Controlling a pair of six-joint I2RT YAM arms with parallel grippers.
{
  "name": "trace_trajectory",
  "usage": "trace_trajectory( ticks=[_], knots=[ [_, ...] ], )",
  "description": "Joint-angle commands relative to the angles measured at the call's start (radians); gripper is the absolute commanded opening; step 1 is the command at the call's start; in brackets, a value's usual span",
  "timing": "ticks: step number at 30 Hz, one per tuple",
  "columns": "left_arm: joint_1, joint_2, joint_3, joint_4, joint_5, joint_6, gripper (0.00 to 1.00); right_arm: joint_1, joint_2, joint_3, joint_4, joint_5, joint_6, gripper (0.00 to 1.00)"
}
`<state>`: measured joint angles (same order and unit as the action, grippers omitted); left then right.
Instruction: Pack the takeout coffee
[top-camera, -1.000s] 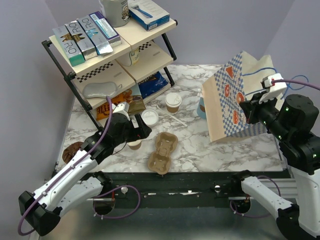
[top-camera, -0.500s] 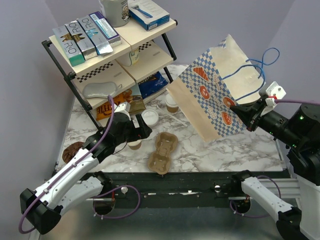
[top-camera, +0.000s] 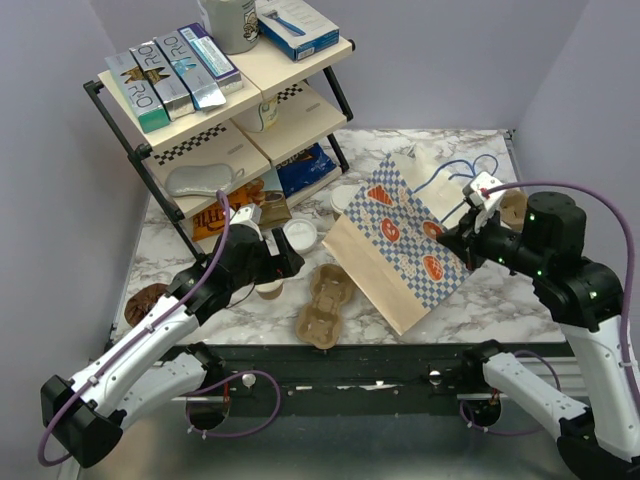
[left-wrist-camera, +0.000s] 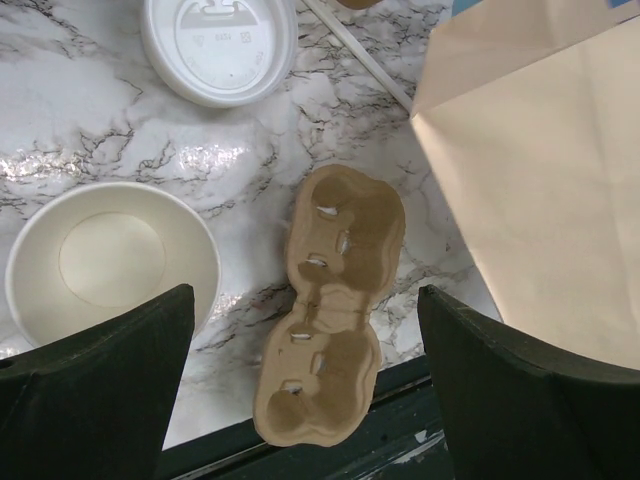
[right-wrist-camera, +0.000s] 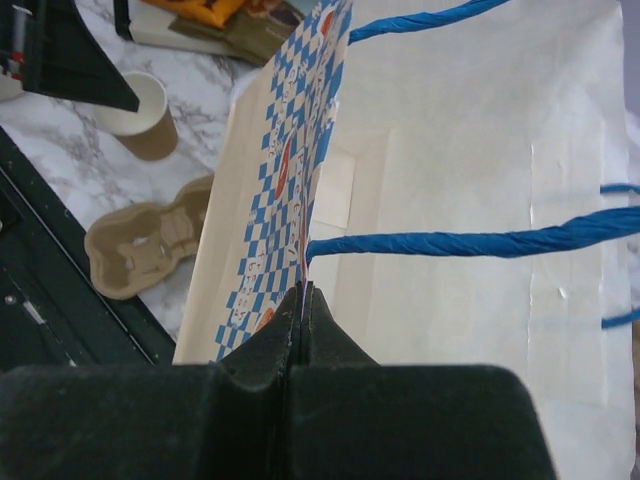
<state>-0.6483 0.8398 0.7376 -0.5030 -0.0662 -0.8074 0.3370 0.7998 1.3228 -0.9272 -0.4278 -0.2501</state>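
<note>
1. Right gripper (right-wrist-camera: 303, 292), centre right, is pinched shut on the rim of the tilted paper bag (top-camera: 400, 245).
2. Left gripper (top-camera: 272, 262), lower left, hangs wide open and empty.
3. Lidded coffee cup (top-camera: 341, 198) stands at centre, mostly hidden behind the bag, not yet packed.

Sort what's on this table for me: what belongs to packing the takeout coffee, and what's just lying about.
For the job: paper bag, pinched by the right gripper; lidded coffee cup, mostly hidden behind that bag; probably the cardboard cup carrier.

Just lying about: lidless cup; loose white lid; shelf with its boxes.
</note>
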Motion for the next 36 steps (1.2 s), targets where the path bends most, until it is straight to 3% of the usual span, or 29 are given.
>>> trace_trajectory(
  ticks=[1,13,16,18,21,27,30,34,36],
  knots=[
    [-0.001,0.005,0.011,0.001,0.009,0.004,0.99,0.042,0.021,-0.039,-0.051,0.208,0.040,0.01],
    [0.001,-0.001,-0.001,-0.005,0.006,-0.003,0.99,0.191,0.038,-0.141,-0.029,0.369,0.072,0.02],
    [0.001,-0.010,-0.001,-0.015,0.002,-0.004,0.99,0.230,0.036,-0.174,-0.022,0.385,0.089,0.21],
    [0.001,-0.015,0.002,-0.022,-0.001,-0.003,0.99,0.243,0.016,-0.174,-0.012,0.382,0.094,0.42],
    [-0.001,-0.021,0.008,-0.031,-0.009,-0.001,0.99,0.246,-0.013,-0.137,-0.002,0.367,0.077,0.60],
    [0.001,-0.025,0.017,-0.042,-0.018,0.004,0.99,0.246,-0.045,0.016,0.045,0.362,0.045,0.75],
    [-0.001,-0.030,0.017,-0.046,-0.027,0.004,0.99,0.246,-0.048,0.068,0.119,0.276,0.025,0.76],
    [0.001,-0.038,0.014,-0.051,-0.035,-0.003,0.99,0.255,0.008,0.128,0.185,0.039,0.012,0.79],
    [0.001,-0.039,0.014,-0.063,-0.047,-0.006,0.99,0.308,0.071,0.127,0.221,0.014,0.017,0.80]
  ],
)
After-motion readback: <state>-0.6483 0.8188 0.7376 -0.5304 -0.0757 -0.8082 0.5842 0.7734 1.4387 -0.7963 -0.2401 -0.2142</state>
